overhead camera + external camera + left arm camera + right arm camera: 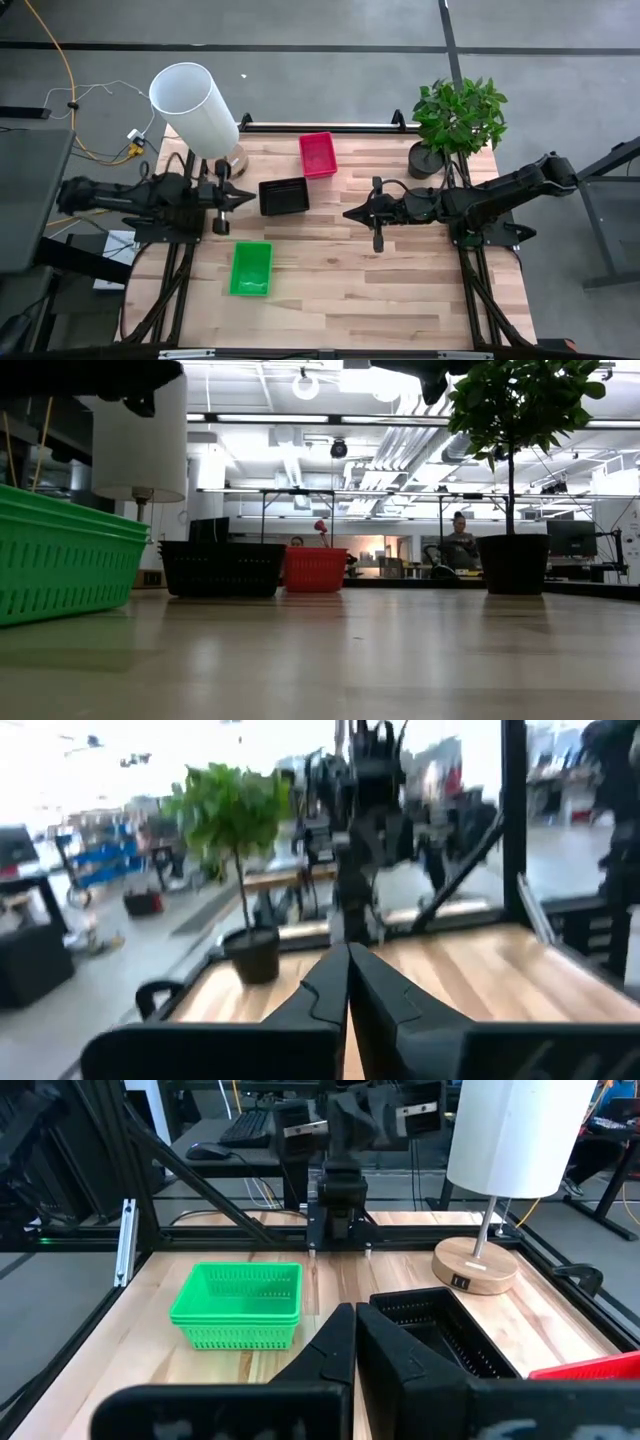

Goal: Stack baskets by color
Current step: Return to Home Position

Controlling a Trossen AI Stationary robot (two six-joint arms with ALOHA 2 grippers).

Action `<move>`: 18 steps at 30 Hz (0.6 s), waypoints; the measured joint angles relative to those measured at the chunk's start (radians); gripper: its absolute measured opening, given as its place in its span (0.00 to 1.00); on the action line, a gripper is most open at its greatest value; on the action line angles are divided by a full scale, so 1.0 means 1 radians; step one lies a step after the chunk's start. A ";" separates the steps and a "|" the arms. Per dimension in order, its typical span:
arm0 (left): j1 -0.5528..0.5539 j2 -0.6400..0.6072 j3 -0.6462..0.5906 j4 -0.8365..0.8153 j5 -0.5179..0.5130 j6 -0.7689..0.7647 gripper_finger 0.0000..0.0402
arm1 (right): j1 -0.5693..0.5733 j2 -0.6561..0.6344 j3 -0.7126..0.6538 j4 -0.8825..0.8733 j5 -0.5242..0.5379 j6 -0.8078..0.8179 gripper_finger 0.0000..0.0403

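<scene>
Looks all sorted: green baskets [250,268] piled at 8 o'clock, black baskets [284,196] at 10, red baskets [319,154] at 12. Left gripper [245,199] and right gripper [352,213] pressed together, holding nothing. Only resting left.

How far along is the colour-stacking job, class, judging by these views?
Done: the green baskets, black baskets and red baskets sit as three separate piles, one colour each. In hand: nothing; the left gripper and right gripper are shut and empty. Left: seemingly only parking the arms.
</scene>
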 joint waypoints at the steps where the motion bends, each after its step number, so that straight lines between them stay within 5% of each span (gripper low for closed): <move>1: 0.045 -0.010 -0.015 0.022 0.051 -0.005 0.00 | 0.000 0.000 0.000 0.000 0.000 0.000 0.00; 10: 0.367 -0.075 -0.119 0.016 0.362 -0.177 0.00 | 0.000 0.000 0.001 0.000 0.000 0.006 0.00; 18: 0.258 -0.190 -0.223 0.036 0.209 -0.269 0.00 | 0.000 0.000 0.001 0.000 0.007 0.008 0.00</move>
